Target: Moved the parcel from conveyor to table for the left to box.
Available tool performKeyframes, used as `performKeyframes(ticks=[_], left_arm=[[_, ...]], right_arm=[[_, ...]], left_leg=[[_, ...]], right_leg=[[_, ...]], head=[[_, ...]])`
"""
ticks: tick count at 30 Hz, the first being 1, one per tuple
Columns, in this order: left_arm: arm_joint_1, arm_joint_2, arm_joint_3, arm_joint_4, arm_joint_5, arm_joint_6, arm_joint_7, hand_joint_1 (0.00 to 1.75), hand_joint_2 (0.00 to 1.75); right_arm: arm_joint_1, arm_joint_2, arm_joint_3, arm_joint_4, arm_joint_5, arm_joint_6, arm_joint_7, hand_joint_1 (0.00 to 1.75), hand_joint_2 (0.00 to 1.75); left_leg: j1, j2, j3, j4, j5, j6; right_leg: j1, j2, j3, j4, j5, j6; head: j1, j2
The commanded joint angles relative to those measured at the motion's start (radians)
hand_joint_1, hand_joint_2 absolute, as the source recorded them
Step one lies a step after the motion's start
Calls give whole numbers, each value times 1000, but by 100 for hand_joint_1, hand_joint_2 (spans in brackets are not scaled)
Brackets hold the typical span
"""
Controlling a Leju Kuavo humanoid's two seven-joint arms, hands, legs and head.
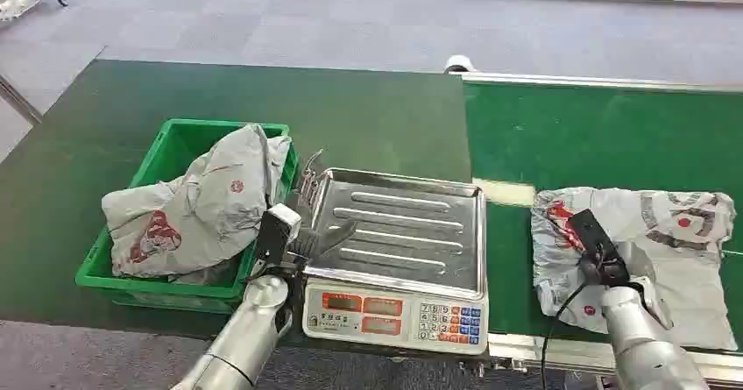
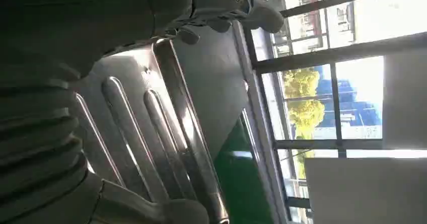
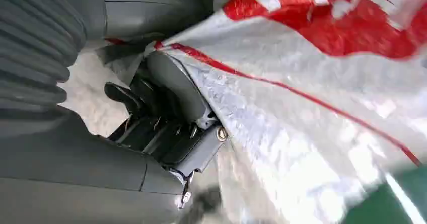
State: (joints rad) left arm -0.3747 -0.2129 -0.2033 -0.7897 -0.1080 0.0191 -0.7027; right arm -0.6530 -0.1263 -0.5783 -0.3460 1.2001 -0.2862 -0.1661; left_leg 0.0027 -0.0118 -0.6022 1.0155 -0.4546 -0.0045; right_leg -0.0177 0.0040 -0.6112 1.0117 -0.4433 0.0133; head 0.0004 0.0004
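- The parcel point(image 1: 653, 250), a crumpled grey plastic mailer with red print, lies flat on the green conveyor belt point(image 1: 596, 136) at about 4 o'clock in the head view.
- The right hand point(image 1: 605, 258) rests on the parcel's near-left part; in the right wrist view its dark fingers point(image 3: 151, 118) are curled into the wrinkled film, gripping a fold of it.
- At 6 o'clock stands an electronic scale point(image 1: 394, 320) with a bare ribbed steel pan point(image 1: 403, 228).
- The left hand point(image 1: 302, 241) hovers at the pan's left edge, fingers point(image 2: 262, 12) spread and holding nothing.
- At 8 o'clock a green crate point(image 1: 166, 158) on the dark green table point(image 1: 263, 92) holds another grey mailer point(image 1: 188, 206).
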Motion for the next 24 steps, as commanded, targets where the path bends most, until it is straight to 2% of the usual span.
performKeyframes(ticks=[1, 2, 3, 6, 9, 10, 11, 16, 18, 20, 21, 22, 23, 24], left_arm=[[-14, 4, 27, 16, 1, 1, 5, 0, 175], [-14, 5, 24, 14, 2, -2, 5, 0, 175], [-17, 1, 20, 18, 2, -3, 5, 0, 175], [-21, 0, 9, 23, 6, 1, 5, 0, 175], [-23, 0, 1, 12, 16, 16, 5, 0, 175], [-23, 0, 1, 12, 16, 16, 5, 0, 175], [-10, -5, 15, -33, 42, 37, 5, 0, 175], [-7, -7, 20, -46, 50, 41, 5, 0, 175], [28, -4, 7, -167, 22, 211, 5, 0, 175], [66, -2, 8, -300, 46, 307, 5, 0, 175], [86, 6, 3, -391, 47, 362, 5, 0, 175], [96, 11, 1, -438, 65, 373, 5, 0, 175], [96, 12, 8, -444, 76, 362, 5, 0, 175], [95, 21, 8, -408, 68, 331, 5, 0, 175]], right_arm=[[-3, 82, -6, -161, -164, -204, -273, 175, 175], [13, 97, -14, -216, -263, -230, -394, 175, 175], [28, 109, -13, -257, -306, -272, -452, 175, 175], [85, 132, 39, -398, -444, -286, -531, 175, 175], [154, 140, 144, -550, -559, -319, -532, 175, 175], [154, 140, 144, -550, -559, -319, -532, 175, 175], [205, 132, 231, -648, -660, -356, -532, 175, 175], [208, 128, 242, -647, -669, -360, -532, 175, 175], [255, 100, 356, -745, -763, -389, -532, 175, 175], [276, 91, 416, -802, -796, -377, -532, 175, 175], [285, 91, 447, -833, -795, -409, -532, 175, 175], [279, 94, 454, -812, -797, -397, -532, 175, 175], [257, 81, 470, -750, -754, -343, -458, 175, 175], [239, 80, 460, -707, -688, -267, -339, 175, 175]], left_leg=[[0, 3, 1, -1, 0, 0], [0, 5, 3, -1, -1, -1], [0, 3, 1, -1, 0, -1], [0, 4, 3, -2, -1, -1], [1, 2, 2, -1, -1, -1], [1, 2, 3, -1, -1, -1], [1, 2, 3, -1, -1, -1], [1, 3, 2, -1, -1, -1], [1, 3, 1, 0, -1, -1], [1, 2, 0, 0, -1, -1], [1, 2, 1, -1, -1, -1], [1, 4, 0, 0, -2, -1], [1, 5, 2, 0, -2, -1], [1, 6, 1, 1, -2, -1]], right_leg=[[0, 2, 0, 0, 0, -1], [1, 3, 1, -1, 1, -2], [0, 2, 0, -1, 0, -1], [1, 2, 2, -1, 0, -2], [1, 1, 2, -1, 0, -1], [1, 1, 2, -1, 0, -1], [1, 0, 3, -2, 0, -2], [1, 2, 1, -2, 0, -1], [1, 2, 0, -1, 0, -1], [1, 1, -1, 0, 0, -1], [1, 1, 0, -1, 0, -1], [1, 2, -1, 0, -1, -2], [1, 3, 0, -1, 0, -2], [1, 4, -1, 0, 0, -1]], head=[[0, 0], [0, 0], [0, 0], [0, 0], [0, 0], [0, 0], [0, 0], [0, 0], [0, 0], [0, 0], [0, 0], [0, 0], [0, 0], [0, 0]])
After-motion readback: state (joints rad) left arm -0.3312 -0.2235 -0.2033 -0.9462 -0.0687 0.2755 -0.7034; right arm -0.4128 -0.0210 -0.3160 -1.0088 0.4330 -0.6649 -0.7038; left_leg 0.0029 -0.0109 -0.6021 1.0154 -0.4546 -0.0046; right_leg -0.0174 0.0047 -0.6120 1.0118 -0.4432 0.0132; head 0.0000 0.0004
